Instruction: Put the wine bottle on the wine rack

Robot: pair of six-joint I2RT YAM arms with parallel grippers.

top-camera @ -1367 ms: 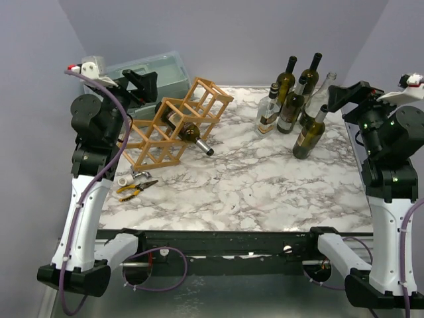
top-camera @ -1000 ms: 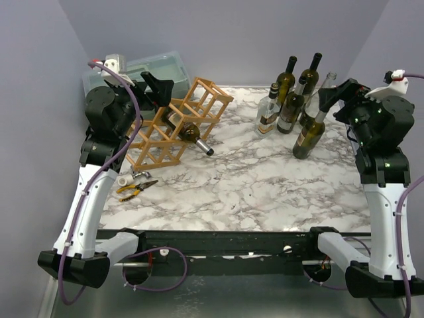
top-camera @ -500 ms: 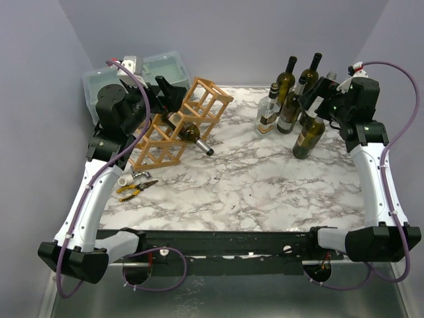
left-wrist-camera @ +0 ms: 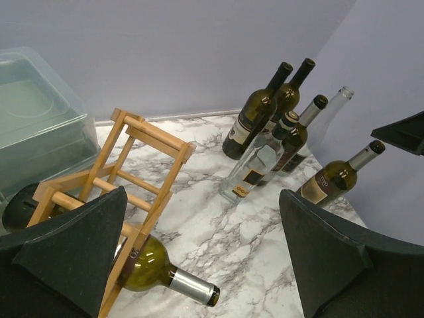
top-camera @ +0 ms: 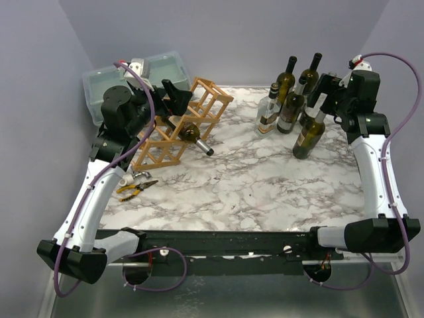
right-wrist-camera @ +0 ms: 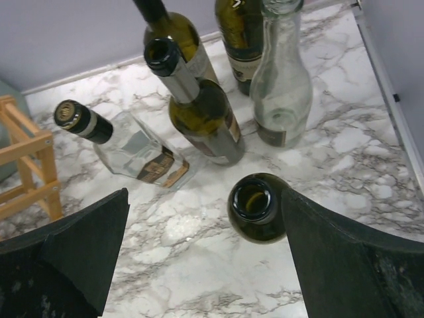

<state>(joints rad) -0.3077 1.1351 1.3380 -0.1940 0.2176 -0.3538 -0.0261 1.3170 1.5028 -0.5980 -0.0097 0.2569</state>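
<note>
Just below right end effector: wine bottle.

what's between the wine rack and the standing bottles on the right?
Bare marble tabletop between the wine rack and the standing bottles, seen in the top view. Only the neck of the bottle lying in the rack pokes toward that stretch.

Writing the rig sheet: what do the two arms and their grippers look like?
Left arm and right arm: white links, black joint housings, black bases. A purple cable runs along each. A small white module sits at each wrist. Left gripper and right gripper: black, with broad wedge-shaped matte fingers.
</note>
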